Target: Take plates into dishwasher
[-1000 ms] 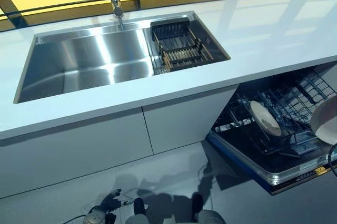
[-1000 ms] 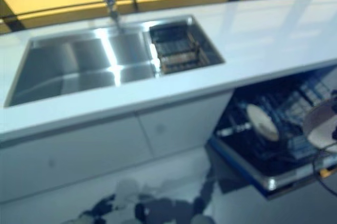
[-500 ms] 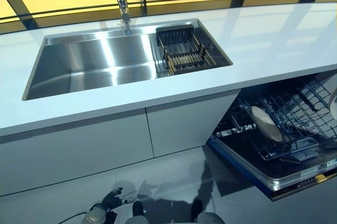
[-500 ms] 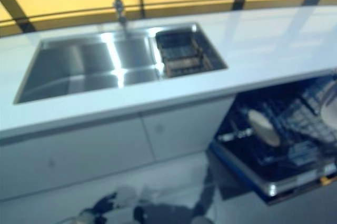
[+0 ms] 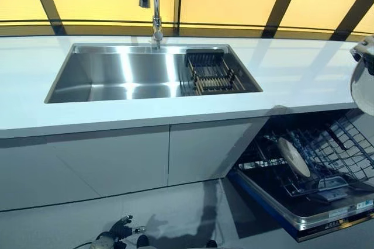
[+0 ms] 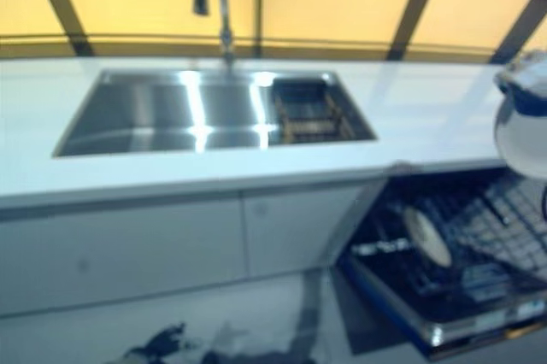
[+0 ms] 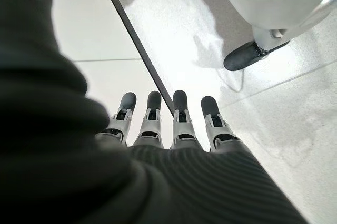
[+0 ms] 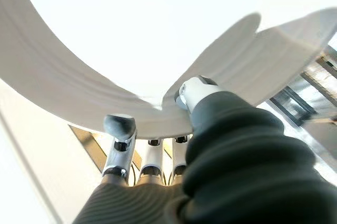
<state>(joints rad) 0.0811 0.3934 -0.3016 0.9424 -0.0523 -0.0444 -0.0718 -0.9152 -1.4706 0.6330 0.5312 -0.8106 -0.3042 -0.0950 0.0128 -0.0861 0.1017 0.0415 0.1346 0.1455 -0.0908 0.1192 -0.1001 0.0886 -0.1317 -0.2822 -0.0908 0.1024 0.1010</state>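
Held plate (image 5: 364, 82): your right hand (image 8: 196, 93) pinches its rim, thumb on one face and fingers behind; it stands on edge, long axis near vertical, above the open dishwasher (image 5: 310, 202).
Racked plate (image 5: 294, 156): tilted upright in the rack.
Left hand (image 7: 168, 124): fingers straight, spread, well above the floor (image 7: 174, 29).
Surroundings: white desk (image 5: 292, 79), steel sink (image 5: 125, 73), amber windows.
Change: your plate has risen from rack level to desk height.

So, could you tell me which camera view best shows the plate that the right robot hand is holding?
The right wrist view: the plate fills it, pinched at its rim by the right robot hand. Both eye views catch only an edge of that plate at the far right, above the open dishwasher. The left wrist view shows none of it.
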